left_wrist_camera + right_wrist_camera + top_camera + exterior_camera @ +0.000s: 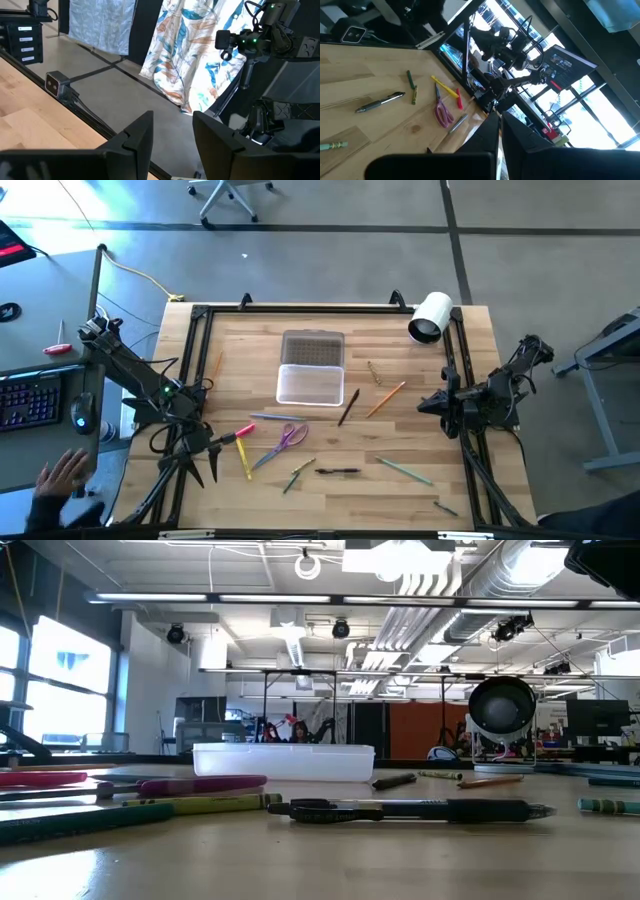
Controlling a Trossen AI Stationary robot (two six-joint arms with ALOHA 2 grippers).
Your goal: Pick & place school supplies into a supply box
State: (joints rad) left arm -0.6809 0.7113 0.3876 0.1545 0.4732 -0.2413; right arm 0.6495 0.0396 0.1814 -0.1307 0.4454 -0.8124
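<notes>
My left claw (203, 463) hangs released, nothing grasped; my right claw (500, 131) sits clenched, empty. Nearest the left, the pink marker (243, 431) could roll away if nudged off-centre.

The bench (420, 490) is pale wood with a black frame. On it the box (310, 384) is clear, its lid (313, 347) grey and ribbed. The roll (431, 317) is white with a dark opening. The scissors (288, 440) are purple, one marker (243, 431) pink, another (245, 457) yellow, a pencil (385, 399) orange, a pen (337, 471) black. A cloth (195, 50) off the bench is white with blue and orange leaves.
</notes>
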